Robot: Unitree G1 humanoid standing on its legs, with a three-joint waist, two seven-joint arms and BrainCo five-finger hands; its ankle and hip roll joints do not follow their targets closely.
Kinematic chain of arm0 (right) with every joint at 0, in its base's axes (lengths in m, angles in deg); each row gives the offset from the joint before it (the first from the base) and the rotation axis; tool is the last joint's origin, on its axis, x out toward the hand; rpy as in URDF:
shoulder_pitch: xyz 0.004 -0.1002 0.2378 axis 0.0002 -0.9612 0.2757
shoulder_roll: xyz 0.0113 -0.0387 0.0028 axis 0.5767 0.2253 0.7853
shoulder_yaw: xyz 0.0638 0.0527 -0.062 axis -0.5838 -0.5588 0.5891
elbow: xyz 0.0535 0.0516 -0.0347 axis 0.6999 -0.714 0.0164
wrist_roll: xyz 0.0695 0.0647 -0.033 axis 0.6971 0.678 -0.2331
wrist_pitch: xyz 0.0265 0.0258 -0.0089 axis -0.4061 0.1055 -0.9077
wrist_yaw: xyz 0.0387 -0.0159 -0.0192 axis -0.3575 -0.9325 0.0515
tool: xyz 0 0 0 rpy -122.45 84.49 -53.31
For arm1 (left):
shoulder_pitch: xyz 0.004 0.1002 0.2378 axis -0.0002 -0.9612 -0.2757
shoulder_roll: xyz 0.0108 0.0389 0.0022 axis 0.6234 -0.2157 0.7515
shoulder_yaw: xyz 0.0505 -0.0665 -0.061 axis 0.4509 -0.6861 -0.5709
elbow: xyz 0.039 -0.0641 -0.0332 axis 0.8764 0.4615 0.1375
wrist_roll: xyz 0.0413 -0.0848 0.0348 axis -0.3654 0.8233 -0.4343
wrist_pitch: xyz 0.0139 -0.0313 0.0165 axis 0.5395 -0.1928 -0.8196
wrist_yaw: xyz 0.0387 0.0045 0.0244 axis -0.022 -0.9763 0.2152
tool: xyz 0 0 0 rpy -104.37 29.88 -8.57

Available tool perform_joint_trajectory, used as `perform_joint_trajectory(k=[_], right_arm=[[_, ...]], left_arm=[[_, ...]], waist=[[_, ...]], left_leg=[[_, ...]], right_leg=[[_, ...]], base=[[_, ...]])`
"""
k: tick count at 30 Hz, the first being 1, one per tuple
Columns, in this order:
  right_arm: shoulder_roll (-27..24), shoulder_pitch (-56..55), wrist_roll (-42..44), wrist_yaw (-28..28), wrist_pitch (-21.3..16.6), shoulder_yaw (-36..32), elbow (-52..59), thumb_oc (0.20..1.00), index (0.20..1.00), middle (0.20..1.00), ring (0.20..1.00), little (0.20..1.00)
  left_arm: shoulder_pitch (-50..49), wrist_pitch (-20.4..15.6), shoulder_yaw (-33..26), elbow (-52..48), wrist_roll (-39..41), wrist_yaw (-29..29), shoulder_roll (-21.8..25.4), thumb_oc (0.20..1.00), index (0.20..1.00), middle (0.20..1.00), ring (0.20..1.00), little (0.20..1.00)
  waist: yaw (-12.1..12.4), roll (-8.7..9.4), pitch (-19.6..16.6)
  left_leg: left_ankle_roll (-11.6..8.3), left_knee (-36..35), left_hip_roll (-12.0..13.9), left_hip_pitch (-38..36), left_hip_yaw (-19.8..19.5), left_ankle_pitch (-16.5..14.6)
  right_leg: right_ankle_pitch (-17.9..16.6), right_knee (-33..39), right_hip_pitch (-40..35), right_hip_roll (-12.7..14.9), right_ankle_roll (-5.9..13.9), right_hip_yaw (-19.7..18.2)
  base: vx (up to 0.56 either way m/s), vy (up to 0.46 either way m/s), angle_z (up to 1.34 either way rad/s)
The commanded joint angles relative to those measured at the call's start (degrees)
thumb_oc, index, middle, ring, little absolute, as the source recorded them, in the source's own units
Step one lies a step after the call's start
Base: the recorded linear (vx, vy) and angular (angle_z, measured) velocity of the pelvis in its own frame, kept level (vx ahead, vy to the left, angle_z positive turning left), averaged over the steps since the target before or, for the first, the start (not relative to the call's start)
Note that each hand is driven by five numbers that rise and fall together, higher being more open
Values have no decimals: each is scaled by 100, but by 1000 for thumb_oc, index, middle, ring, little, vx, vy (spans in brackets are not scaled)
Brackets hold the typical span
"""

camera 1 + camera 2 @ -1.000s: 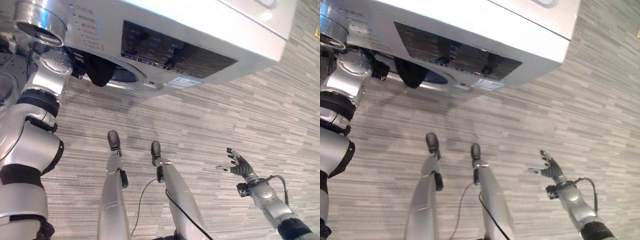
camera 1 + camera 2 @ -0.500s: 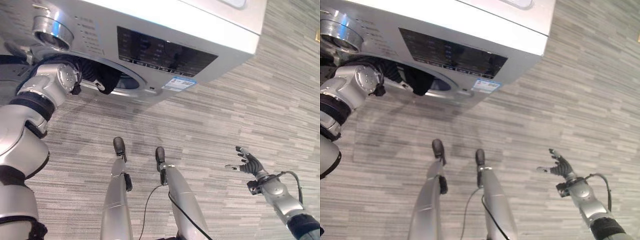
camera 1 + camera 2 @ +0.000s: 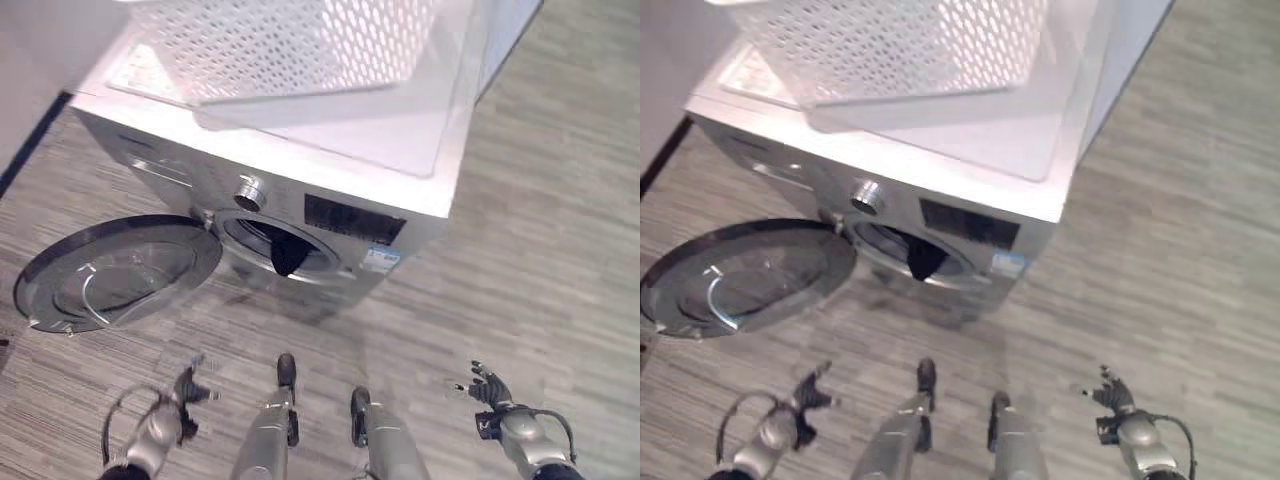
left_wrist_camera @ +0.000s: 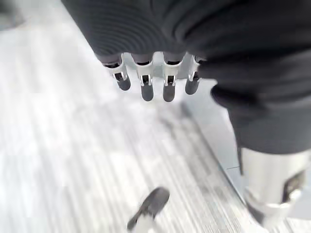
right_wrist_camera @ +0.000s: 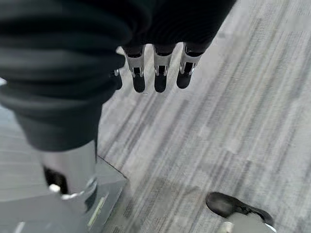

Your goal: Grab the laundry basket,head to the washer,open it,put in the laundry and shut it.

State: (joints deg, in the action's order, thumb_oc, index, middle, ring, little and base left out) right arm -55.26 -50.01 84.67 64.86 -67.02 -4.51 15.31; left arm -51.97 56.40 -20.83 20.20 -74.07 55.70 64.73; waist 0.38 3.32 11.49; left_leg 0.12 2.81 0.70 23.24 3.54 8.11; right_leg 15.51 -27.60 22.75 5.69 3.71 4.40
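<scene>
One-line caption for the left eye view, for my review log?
Washer door open, dark laundry hanging from drum, white basket on top, both hands open and low.

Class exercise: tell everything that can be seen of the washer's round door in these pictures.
The washer door is a round porthole with a dark rim around a clear, glassy middle. It stands swung fully open, to the robot's left of the drum opening, joined to the silver washer at its hinge side. A dark piece of laundry hangs out of the opening over its lower rim, so the door cannot close cleanly yet. Neither hand touches the door.
</scene>
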Motion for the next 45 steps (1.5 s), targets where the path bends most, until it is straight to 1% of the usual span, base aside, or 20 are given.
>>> perform_joint_trajectory(k=[1,3,5,7,8,10,11,13,15,16,20,31,37,38,39,42,45], right_arm=[[-153,-93,-218,158,-135,-188,-93,1000,1000,1000,1000,1000],[-29,-188,-189,138,-208,-260,-221,1000,1000,1000,1000,1000],[106,-257,-319,242,-269,-319,-275,1000,1000,1000,1000,1000],[256,-365,-193,266,-410,-489,-429,1000,1000,1000,1000,1000],[255,-367,-192,265,-411,-489,-429,1000,1000,1000,1000,1000],[375,-453,157,173,-476,-668,-651,1000,1000,1000,1000,1000],[484,-441,500,78,-488,-840,-1075,1000,1000,1000,1000,1000],[545,-531,725,31,-550,-1043,-1090,1000,1000,1000,1000,1000],[604,-559,731,55,-552,-1100,-1284,1000,1000,1000,1000,1000],[651,-610,704,106,-521,-1157,-1512,1000,1000,1000,1000,1000],[742,-730,432,79,-382,-1011,-1792,1000,1000,1000,1000,1000],[1013,-866,245,-35,-279,-667,-1788,1000,1000,1000,1000,1000],[1011,-895,132,-75,-257,-535,-1775,1000,1000,1000,1000,1000],[974,-901,-23,-91,-238,-436,-1748,1000,1000,1000,1000,1000],[1292,-870,352,-300,-466,16,-1634,1000,1000,1000,1000,1000],[1313,-872,297,-293,-460,87,-1599,1000,1000,1000,1000,1000],[1355,-881,389,-258,-475,0,-1605,1000,1000,1000,1000,1000]], left_arm=[[489,-444,-191,393,971,1,-267,1000,1000,1000,1000,1000],[275,-460,-427,795,1258,74,-461,1000,1000,1000,1000,1000],[98,-452,-577,1119,1315,98,-639,1000,1000,1000,1000,1000],[-100,-468,-715,1513,1478,218,-847,1000,1000,1000,1000,1000],[-101,-469,-713,1515,1479,219,-847,1000,1000,1000,1000,1000],[-197,-462,-744,1681,1522,322,-955,1000,1000,1000,1000,1000],[-242,-426,-760,1865,1484,402,-1044,1000,1000,1000,1000,1000],[-306,-411,-934,2024,1660,442,-1112,1000,1000,1000,1000,1000],[-320,-393,-1001,2124,1664,468,-1143,1000,1000,1000,1000,1000],[-327,-371,-1120,2263,1773,482,-1181,1000,1000,1000,1000,1000],[-391,-353,-1209,2403,1766,505,-1232,1000,1000,1000,1000,1000],[-421,-321,-1177,2523,1688,532,-1254,1000,1000,1000,1000,1000],[-456,-330,-1095,2438,1672,562,-1250,1000,1000,1000,1000,1000],[-476,-353,-1045,2322,1731,574,-1268,1000,1000,1000,1000,1000],[-141,-616,-578,2166,2091,469,-1654,1000,1000,1000,1000,1000],[-178,-612,-569,2200,2070,478,-1664,1000,1000,1000,1000,1000],[-233,-610,-638,2251,2142,475,-1681,1000,1000,1000,1000,1000]], waist=[[-68,-53,43],[-28,-80,-64],[4,-110,-122],[20,-172,-257],[21,-172,-251],[23,-191,-317],[36,-195,-383],[35,-193,-458],[46,-194,-499],[63,-184,-579],[102,-147,-728],[157,-54,-886],[162,-46,-920],[173,-56,-912],[56,-285,-611],[74,-285,-658],[74,-288,-712]], left_leg=[[-107,23,100,-267,-112,-270],[-125,-100,115,-450,-158,-208],[-142,-197,116,-656,-171,-170],[-194,-382,150,-868,-143,-65],[-194,-391,150,-882,-143,-62],[-206,-487,157,-1017,-138,-34],[-210,-571,158,-1158,-137,-16],[-212,-624,156,-1265,-133,-14],[-215,-638,160,-1312,-142,-14],[-219,-654,155,-1390,-144,-30],[-217,-713,140,-1560,-185,-63],[-215,-759,128,-1684,-201,-121],[-215,-776,125,-1703,-205,-138],[-213,-780,117,-1701,-212,-143],[-526,-659,671,-2274,-111,-482],[-519,-711,641,-2349,-96,-522],[-516,-770,617,-2422,-78,-541]], right_leg=[[-595,1665,-1431,-361,-35,109],[-635,1764,-1635,-365,-29,167],[-624,1784,-1815,-333,-10,214],[-676,1944,-2068,-339,15,244],[-679,1951,-2081,-339,16,244],[-707,2014,-2207,-339,28,242],[-719,2037,-2340,-345,39,253],[-708,2045,-2435,-347,37,238],[-701,2056,-2487,-347,40,252],[-678,2072,-2587,-345,36,277],[-629,2152,-2764,-348,37,372],[-632,2367,-3001,-342,27,392],[-635,2416,-3036,-338,33,409],[-638,2416,-3032,-332,33,418],[-1230,3083,-2914,45,247,286],[-1255,3147,-2962,66,277,289],[-1277,3205,-3020,84,302,293]], base=[[66,-86,22],[50,-79,15],[31,-56,4],[18,-47,6],[15,-29,5],[15,-27,0],[34,-63,-4],[49,-46,-2],[46,-27,2],[55,-33,2],[45,-35,6],[8,-17,4],[0,0,0],[0,0,0],[0,0,0],[55,29,-6],[57,30,-9]])
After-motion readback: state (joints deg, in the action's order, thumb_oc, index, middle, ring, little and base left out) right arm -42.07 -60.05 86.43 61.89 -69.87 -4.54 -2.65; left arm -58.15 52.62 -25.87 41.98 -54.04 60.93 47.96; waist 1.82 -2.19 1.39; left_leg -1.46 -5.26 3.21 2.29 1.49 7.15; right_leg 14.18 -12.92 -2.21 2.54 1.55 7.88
